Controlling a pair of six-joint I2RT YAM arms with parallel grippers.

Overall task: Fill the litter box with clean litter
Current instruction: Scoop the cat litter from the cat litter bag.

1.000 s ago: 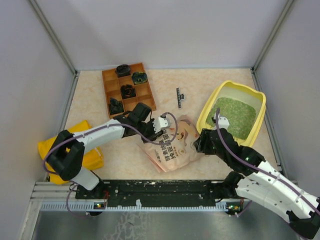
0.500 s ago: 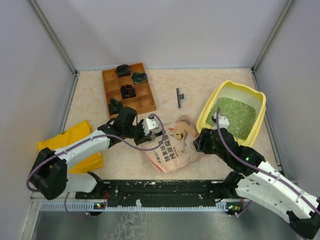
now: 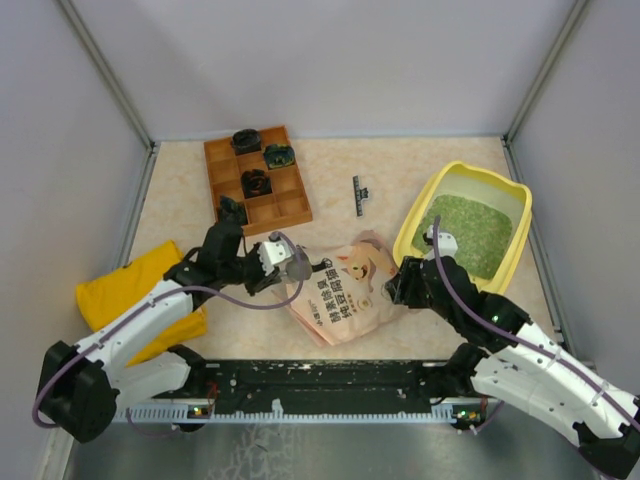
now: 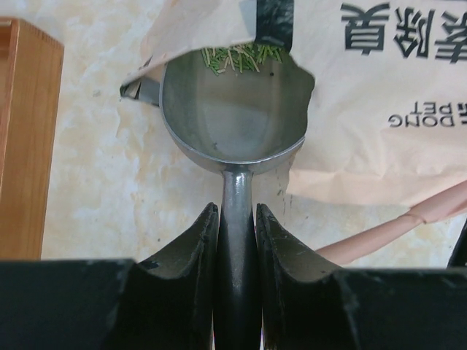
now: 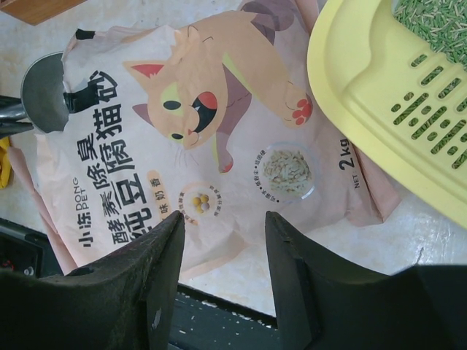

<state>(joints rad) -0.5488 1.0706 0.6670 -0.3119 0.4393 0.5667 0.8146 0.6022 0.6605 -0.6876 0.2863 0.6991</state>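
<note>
The litter box (image 3: 478, 169) sits at the right of the desk (image 3: 180, 190), tilted a little so its near-left corner points toward the middle. The clean litter (image 3: 480, 225) lies inside it as a green, grainy layer over most of the floor, thinner toward the far end.

My left hand (image 4: 236, 211) is pinching the handle of a grey metal scoop (image 4: 233, 109), fingers pressed against it from both sides. The scoop's bowl is at the left edge of the pink pouch (image 3: 345, 290), its far rim tucked just under the pouch's torn mouth. Only a few green bits lie in the bowl.

The pouch lies flat near the middle of the desk, touching the near-left corner of the litter box. My right hand (image 5: 222, 219) is over the pouch with its fingers spread and nothing between them; I cannot quite tell whether they touch the paper.

A wooden tray (image 3: 258, 190) sits far left, and a yellow cloth bag (image 3: 125, 290) near left.
</note>
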